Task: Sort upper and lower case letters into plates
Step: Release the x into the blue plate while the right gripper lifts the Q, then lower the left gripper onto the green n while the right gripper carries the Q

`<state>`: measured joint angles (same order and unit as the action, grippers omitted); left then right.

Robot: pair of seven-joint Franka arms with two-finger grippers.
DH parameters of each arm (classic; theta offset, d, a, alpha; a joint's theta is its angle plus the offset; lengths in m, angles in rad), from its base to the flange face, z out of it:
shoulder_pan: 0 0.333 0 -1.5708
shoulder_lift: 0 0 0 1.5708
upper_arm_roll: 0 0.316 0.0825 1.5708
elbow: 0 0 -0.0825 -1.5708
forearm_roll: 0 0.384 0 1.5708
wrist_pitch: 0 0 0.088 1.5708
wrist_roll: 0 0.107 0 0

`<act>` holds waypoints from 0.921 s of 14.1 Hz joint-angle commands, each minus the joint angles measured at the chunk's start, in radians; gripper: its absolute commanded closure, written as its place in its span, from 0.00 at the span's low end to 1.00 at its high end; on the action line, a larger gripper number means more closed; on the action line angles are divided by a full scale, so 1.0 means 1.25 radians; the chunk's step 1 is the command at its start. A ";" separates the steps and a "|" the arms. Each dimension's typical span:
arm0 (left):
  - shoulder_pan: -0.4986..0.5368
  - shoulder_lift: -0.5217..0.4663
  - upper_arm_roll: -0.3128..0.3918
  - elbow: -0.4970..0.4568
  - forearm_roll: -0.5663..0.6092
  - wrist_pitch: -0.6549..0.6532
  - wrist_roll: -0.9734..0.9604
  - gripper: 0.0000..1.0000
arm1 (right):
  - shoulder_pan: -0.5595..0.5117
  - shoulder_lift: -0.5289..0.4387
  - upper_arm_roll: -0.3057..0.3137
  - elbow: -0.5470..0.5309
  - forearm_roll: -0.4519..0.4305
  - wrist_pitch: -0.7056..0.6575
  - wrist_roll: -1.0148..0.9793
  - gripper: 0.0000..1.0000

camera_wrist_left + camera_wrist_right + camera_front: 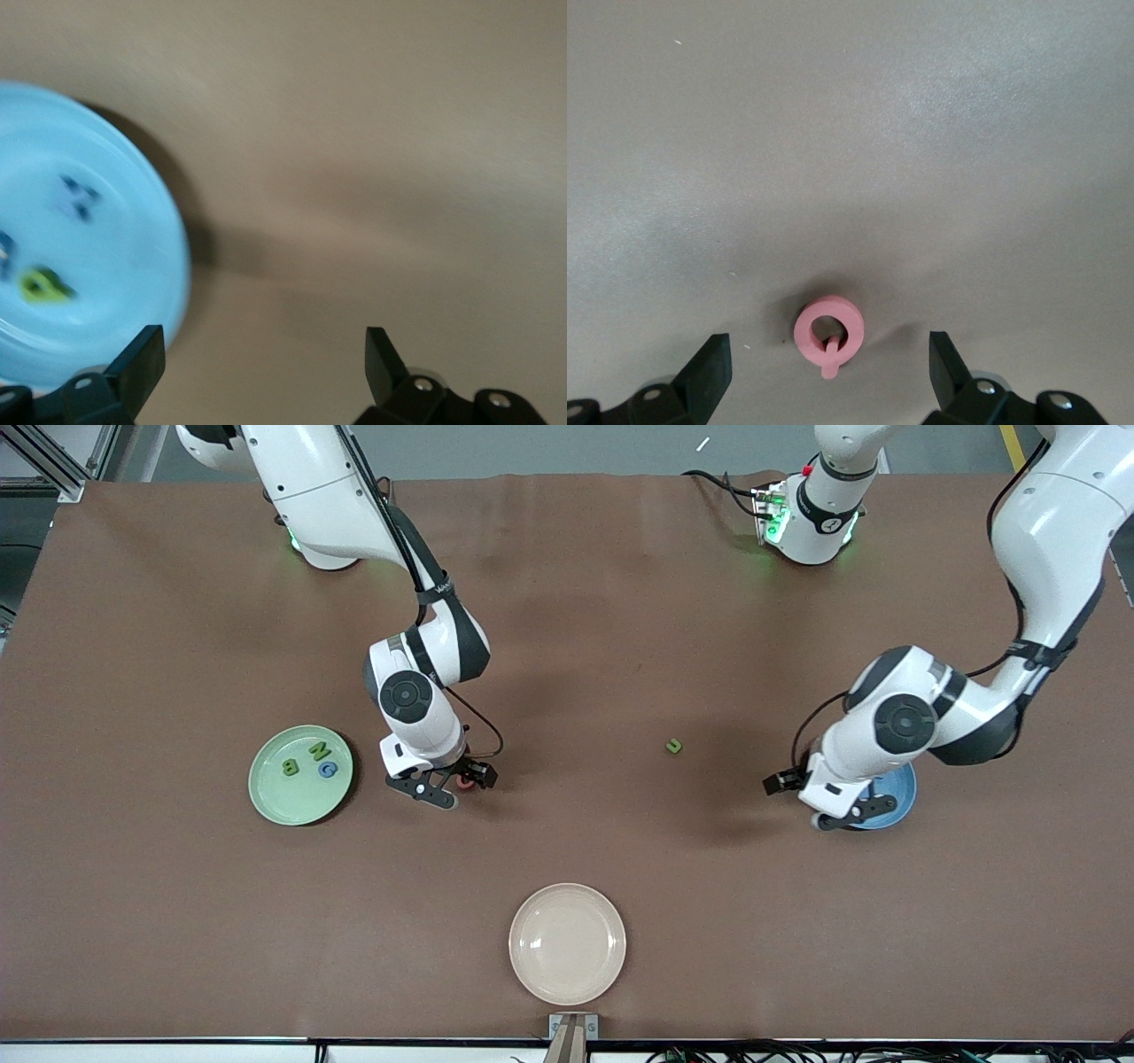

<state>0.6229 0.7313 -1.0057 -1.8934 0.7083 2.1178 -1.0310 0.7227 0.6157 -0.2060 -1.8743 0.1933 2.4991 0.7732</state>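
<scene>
We see a brown cloth-covered bench [567, 602], grey floor past the arm bases. Right end effector [828, 367], fingers apart, sits low w/ the red ring-shaped toy letter [829, 331] on the cloth between them, beside the pale green glossy plate [270, 793]. Left end effector [266, 367], fingers apart, holds nothing, over the round blue plate [97, 292].

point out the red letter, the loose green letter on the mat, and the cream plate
red letter [830, 332]: right wrist view, on its ring, between the open right pincer's fingers.
loose green letter [674, 747]: front view, on its top face.
cream plate [567, 943]: front view, on its bare middle.
</scene>
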 commanded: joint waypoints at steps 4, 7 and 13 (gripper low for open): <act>-0.148 -0.005 0.006 -0.001 -0.018 -0.007 -0.272 0.01 | 0.011 0.003 -0.006 -0.008 -0.017 0.003 0.007 0.34; -0.163 0.003 0.007 -0.007 -0.021 0.021 -0.346 0.02 | 0.011 0.003 -0.007 -0.006 -0.017 0.003 0.007 0.37; -0.172 0.032 0.011 -0.030 -0.019 0.093 -0.422 0.02 | 0.013 0.006 -0.007 -0.006 -0.017 0.006 0.007 0.49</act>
<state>0.4128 0.7528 -0.9924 -1.9246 0.6937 2.2073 -1.5275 0.7271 0.6243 -0.2058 -1.8759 0.1845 2.4999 0.7732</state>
